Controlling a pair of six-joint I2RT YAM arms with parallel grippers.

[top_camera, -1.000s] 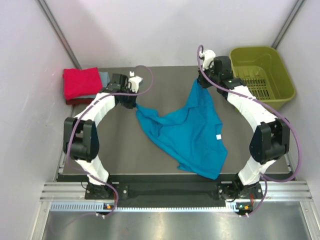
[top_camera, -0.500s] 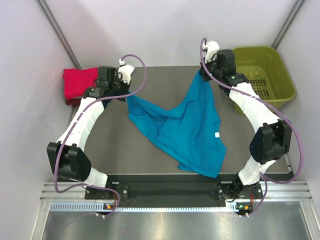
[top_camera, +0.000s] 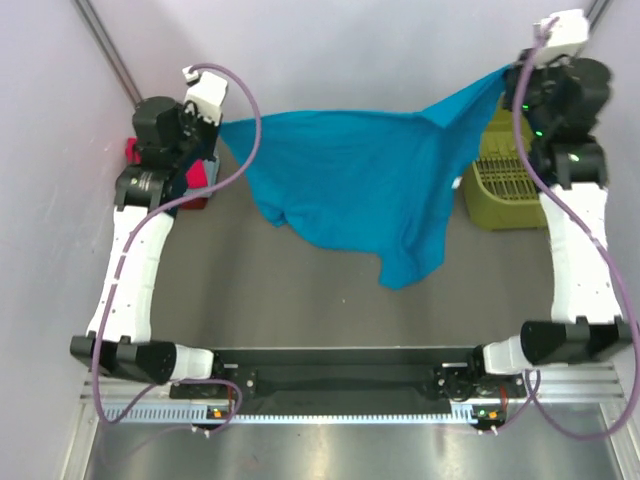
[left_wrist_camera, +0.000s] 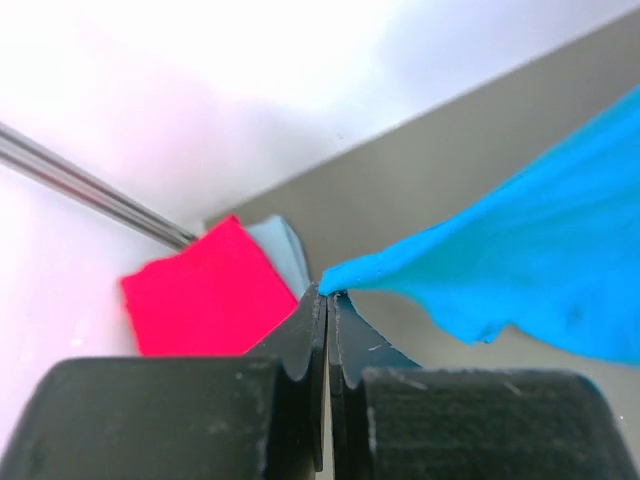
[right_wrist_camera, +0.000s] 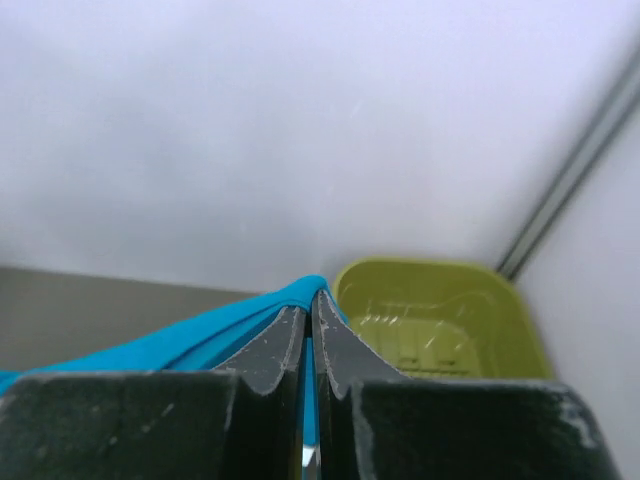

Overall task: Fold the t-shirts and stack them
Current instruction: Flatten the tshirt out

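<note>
With the left gripper (left_wrist_camera: 327,294) and right gripper (right_wrist_camera: 311,299) each pinching a corner of the bright teal-blue cotton t-shirt (top_camera: 350,172), they should hold it taut and lower it evenly.

basket (top_camera: 505,185): olive-green, far right corner (partly hidden) | table (top_camera: 250,290): grey

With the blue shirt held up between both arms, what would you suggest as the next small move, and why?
The left tool and right tool are each shut on an edge of the blue shirt, which hangs spread in the air. I would probably lower both together toward the table so it lands flat.
</note>
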